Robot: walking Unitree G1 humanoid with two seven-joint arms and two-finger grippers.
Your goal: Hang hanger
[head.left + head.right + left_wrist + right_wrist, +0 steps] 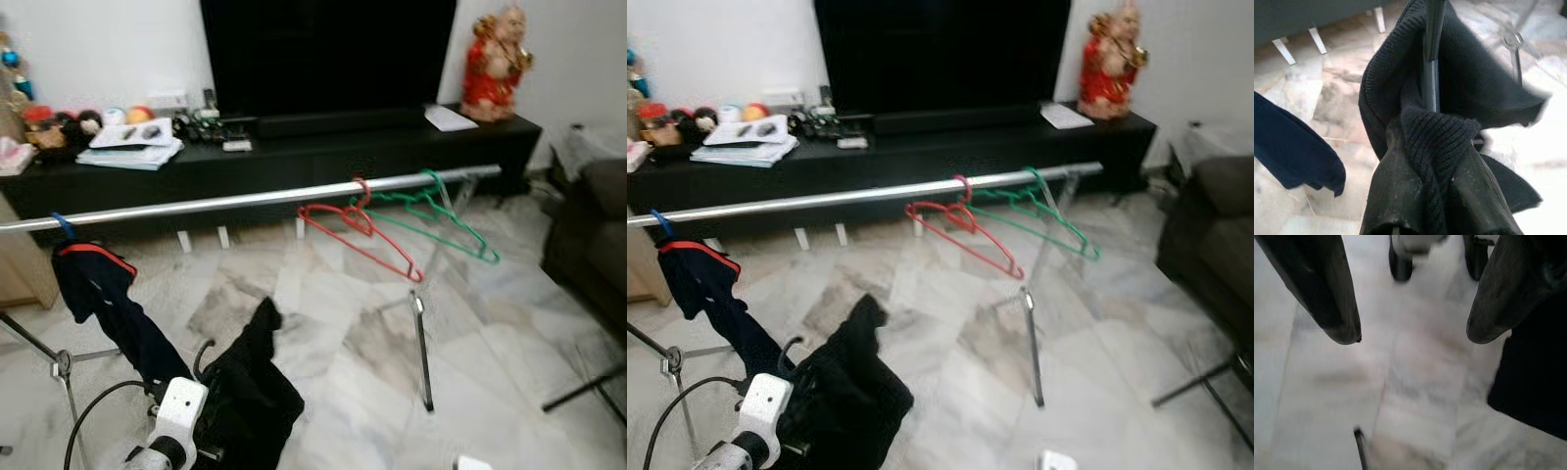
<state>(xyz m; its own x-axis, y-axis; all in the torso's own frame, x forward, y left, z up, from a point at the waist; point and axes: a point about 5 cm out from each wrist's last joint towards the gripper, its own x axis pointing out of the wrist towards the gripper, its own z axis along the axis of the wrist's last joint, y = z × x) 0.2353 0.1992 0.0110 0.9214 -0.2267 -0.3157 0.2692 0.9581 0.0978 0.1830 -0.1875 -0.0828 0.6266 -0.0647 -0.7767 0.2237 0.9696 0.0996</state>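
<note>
A long silver rail crosses the room on a drying rack. Near its right end hang an empty red hanger and an empty green hanger. At its left end a navy shirt hangs from a blue hanger. My left gripper is low at the front left, below the rail, shut on a black knitted garment. A grey metal stem runs up through the garment's collar. My right gripper is open over the marble floor, nothing between its fingers.
A black TV console with books and small items stands behind the rail, a red statue on its right end. A dark sofa is at the right. Rack legs and a black stand leg rest on the floor.
</note>
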